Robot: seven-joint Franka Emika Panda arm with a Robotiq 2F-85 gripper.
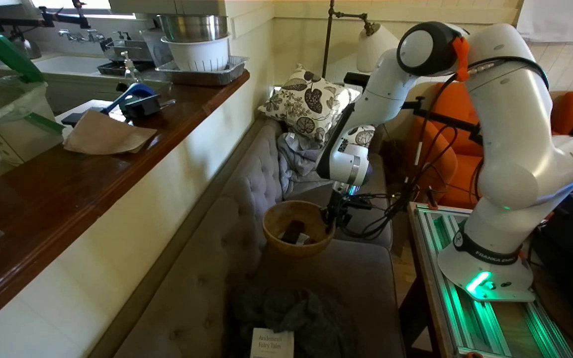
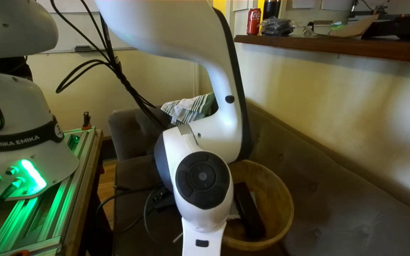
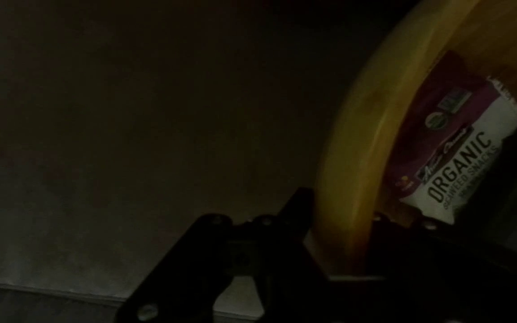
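A round wooden bowl (image 1: 286,247) sits at the grey sofa's backrest. It also shows in an exterior view (image 2: 279,199) and in the wrist view (image 3: 366,134). A dark oblong block (image 1: 293,231) lies in it, beside a purple and white seaweed snack packet (image 3: 456,148). My gripper (image 1: 330,219) is at the bowl's rim on the side toward the robot. In the wrist view the gripper's fingers (image 3: 341,229) lie against both faces of the bowl wall, one outside and one inside. I cannot tell whether the bowl is lifted off the seat. The arm hides the gripper in an exterior view.
The tufted sofa backrest (image 1: 237,219) and wall run beside the bowl, under a wooden ledge (image 1: 167,144). A patterned pillow (image 1: 311,102) and grey cloth (image 1: 299,159) lie behind. A dark cloth (image 1: 306,318) and a book (image 1: 271,343) lie in front. Loose cables (image 1: 386,219) hang at the wrist.
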